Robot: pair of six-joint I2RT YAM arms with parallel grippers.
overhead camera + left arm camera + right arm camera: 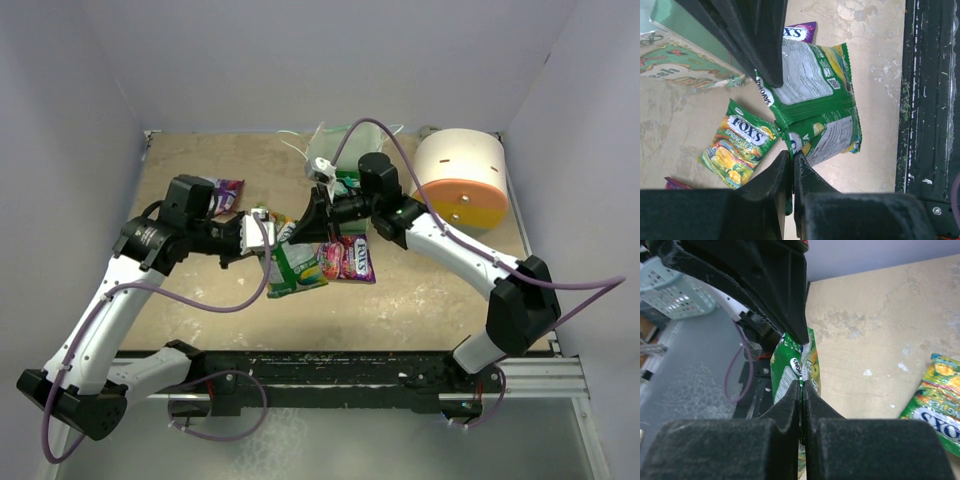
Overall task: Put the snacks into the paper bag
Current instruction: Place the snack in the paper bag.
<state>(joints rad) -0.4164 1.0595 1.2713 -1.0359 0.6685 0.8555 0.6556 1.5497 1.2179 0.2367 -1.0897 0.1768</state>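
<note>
— While the paper bag (358, 135) is sitting at the back, where is the green packet (293, 268) being held?
— Mid-table. The left gripper (791, 159) and right gripper (801, 385) are both pinching its thin crimped edge. It's looking light, floppy and slippery.

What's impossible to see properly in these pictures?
Top view: much of the paper bag, behind the right arm.
Top view: half the purple packet, behind the left arm.
Left wrist view: whether the green packet is one or two joined; the left gripper covers its lower edge.
Right wrist view: the yellow-green packet, cut off by the right edge.
</note>
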